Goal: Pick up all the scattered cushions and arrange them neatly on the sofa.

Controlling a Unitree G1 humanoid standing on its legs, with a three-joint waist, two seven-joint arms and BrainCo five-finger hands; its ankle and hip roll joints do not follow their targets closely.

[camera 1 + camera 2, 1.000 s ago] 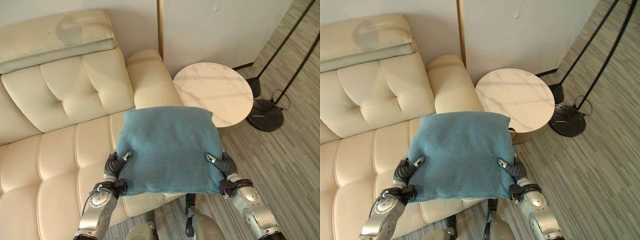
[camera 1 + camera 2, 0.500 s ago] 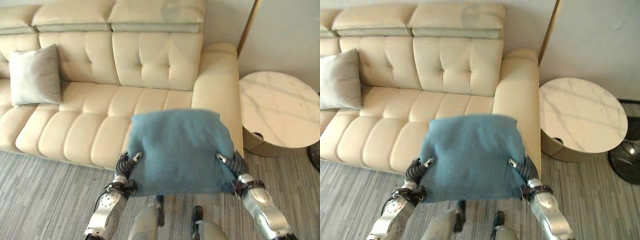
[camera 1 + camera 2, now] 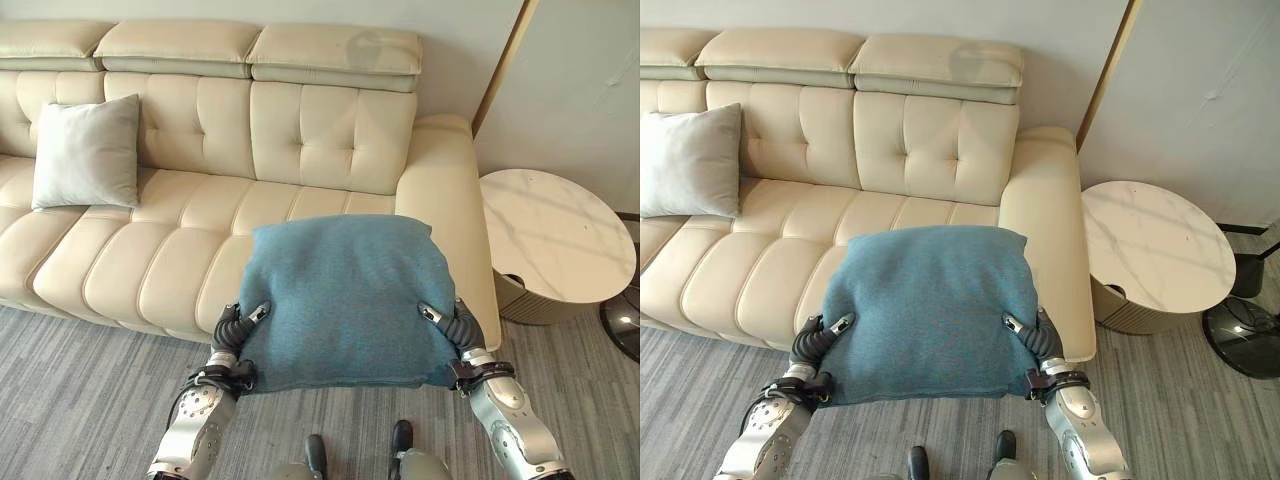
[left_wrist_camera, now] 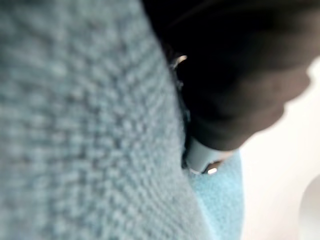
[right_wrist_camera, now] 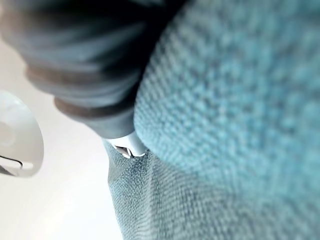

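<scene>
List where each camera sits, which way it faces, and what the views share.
Left eye view: on the head, looking down at the cream sofa; both arms reach in.
Right eye view: beside it, same scene, with the round side table.
Left wrist view: pressed against the teal cushion, along the left hand.
Right wrist view: same, along the right hand.
Shared: all four show the teal cushion; the eye views share the grey cushion.

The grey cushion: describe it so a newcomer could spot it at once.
Start from the cream sofa. At its left end a pale grey cushion leans upright against the backrest. The other cushion is teal and held up between the robot's hands.
</scene>
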